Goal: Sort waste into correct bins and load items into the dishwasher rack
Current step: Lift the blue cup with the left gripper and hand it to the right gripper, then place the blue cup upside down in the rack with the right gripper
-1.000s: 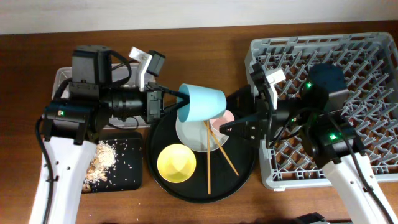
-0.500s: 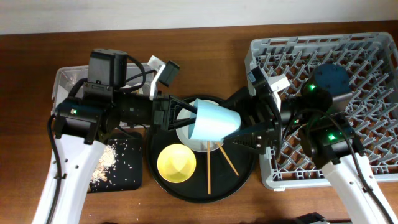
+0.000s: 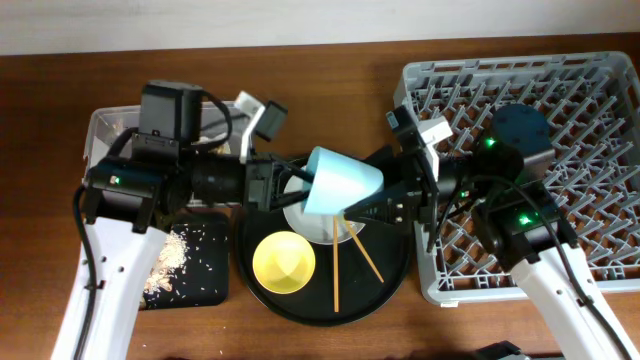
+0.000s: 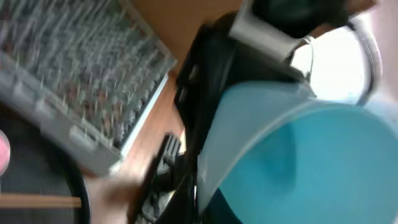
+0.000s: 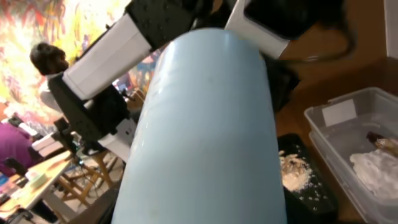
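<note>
Overhead, the left gripper (image 3: 303, 186) is still clamping the rim of the light blue cup (image 3: 342, 183), carrying it on its side above the round black tray (image 3: 392, 275) with the closed end pointing toward the right arm. Compared with a second ago, the left arm is reaching further right and the cup is sitting nearer the middle of the scene; over the last half second it is lifting slightly and tilting less downward. The right gripper (image 3: 368, 200) is closing in from the side of the dishwasher rack (image 3: 575, 95), its dark fingers (image 3: 352, 211) now lying along the underside of the cup where earlier they were standing apart from it; whether they are pressing on the cup or merely straddling it I cannot tell. Below the cup, the pale plate (image 3: 297, 217), the yellow bowl (image 3: 283, 262) and the two chopsticks (image 3: 347, 262) are resting on the round tray as before. Pale food scraps (image 3: 165, 258) are lying in the shallow black tray (image 3: 200, 285) beside it, unchanged. Through the right wrist camera, the cup's outer wall is filling most of the view, and the clear tub (image 5: 373, 109) with a white napkin (image 5: 379, 169) inside is showing at the lower right.
</note>
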